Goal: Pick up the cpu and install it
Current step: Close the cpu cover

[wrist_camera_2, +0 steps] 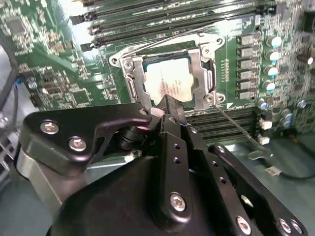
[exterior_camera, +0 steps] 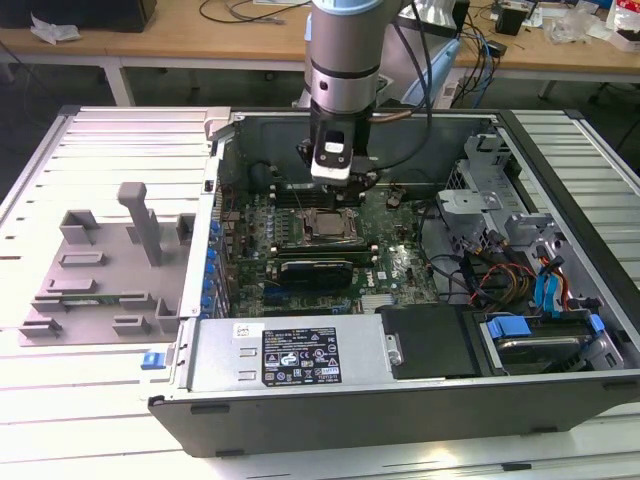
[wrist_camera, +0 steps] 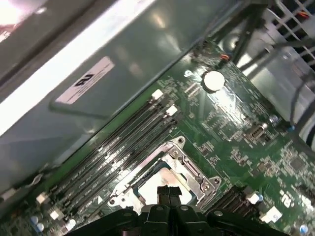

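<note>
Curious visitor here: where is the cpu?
In the second wrist view the cpu sits inside the socket frame, right by the gripper; mid-case in the exterior view.

Cpu [wrist_camera_2: 170,83]: silvery-white metal top, satin, smooth.
Socket frame [wrist_camera_2: 133,73]: bare bright metal, glossy.
Motherboard [wrist_camera_2: 54,83]: green lacquered board, slight sheen.
Gripper [wrist_camera_2: 170,104]: black, matt, smooth; bright metal screws [wrist_camera_2: 178,201].
Case [exterior_camera: 400,425]: dark grey painted metal, matt; inner wall [wrist_camera: 123,98] bare grey sheet metal, glare-streaked; white paper label [wrist_camera: 84,81].
Tray [exterior_camera: 100,270]: grey plastic, matt.
Table [exterior_camera: 130,140]: pale ribbed metal slats, satin.
</note>
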Tool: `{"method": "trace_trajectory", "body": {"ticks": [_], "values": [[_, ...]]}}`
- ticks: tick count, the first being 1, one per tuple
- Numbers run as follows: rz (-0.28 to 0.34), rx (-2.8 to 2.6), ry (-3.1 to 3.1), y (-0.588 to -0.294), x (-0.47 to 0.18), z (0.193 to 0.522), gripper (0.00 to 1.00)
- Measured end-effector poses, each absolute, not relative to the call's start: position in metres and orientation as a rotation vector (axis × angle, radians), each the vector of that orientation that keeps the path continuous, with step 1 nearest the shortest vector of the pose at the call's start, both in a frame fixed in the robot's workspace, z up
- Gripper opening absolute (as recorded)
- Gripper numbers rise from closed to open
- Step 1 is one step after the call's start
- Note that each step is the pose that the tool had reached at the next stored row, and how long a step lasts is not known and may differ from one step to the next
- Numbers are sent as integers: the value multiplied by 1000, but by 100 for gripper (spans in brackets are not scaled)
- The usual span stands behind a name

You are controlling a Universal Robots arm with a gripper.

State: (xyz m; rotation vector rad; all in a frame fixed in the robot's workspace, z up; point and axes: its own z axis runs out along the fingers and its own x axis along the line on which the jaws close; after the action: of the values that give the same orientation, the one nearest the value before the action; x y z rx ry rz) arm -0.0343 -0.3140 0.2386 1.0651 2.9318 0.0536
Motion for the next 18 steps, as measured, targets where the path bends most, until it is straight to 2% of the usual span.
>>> {"method": "trace_trajectory", "body": {"ticks": [6,18], "values": [[58,672,3051,-314,-34,238,11],[61,248,3119,-314,-34,236,11]]}}
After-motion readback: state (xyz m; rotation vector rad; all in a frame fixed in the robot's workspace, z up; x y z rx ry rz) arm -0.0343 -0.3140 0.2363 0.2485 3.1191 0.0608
